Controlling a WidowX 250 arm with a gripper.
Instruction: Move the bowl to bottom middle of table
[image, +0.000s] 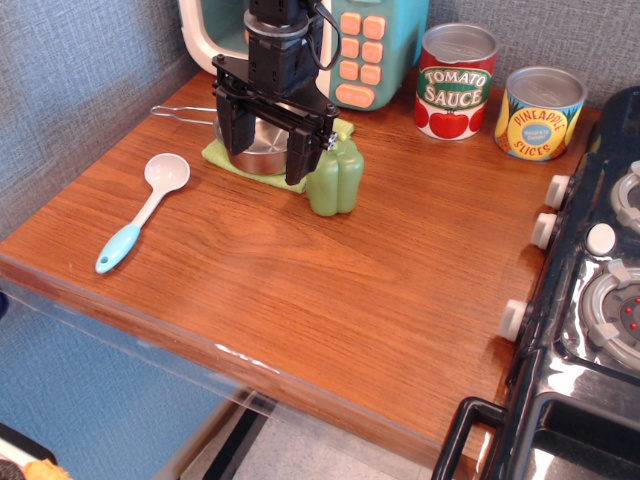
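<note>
The shiny steel bowl (260, 150) sits on a green cloth (222, 155) at the back left of the brown wood table (300, 280). Its thin wire handle (185, 113) sticks out to the left. My black gripper (262, 162) is lowered over the bowl with its jaws spread wide, one finger (228, 128) at the bowl's left side and the other at its right. The arm hides the bowl's top. I cannot tell whether the fingers touch the bowl.
A green pepper (335, 178) stands right next to the gripper's right finger. A white spoon with a light-blue handle (140, 215) lies at the left. A toy microwave (365, 50) and two tin cans (455, 80) (540, 112) line the back. A black toy stove (590, 300) borders the right edge.
</note>
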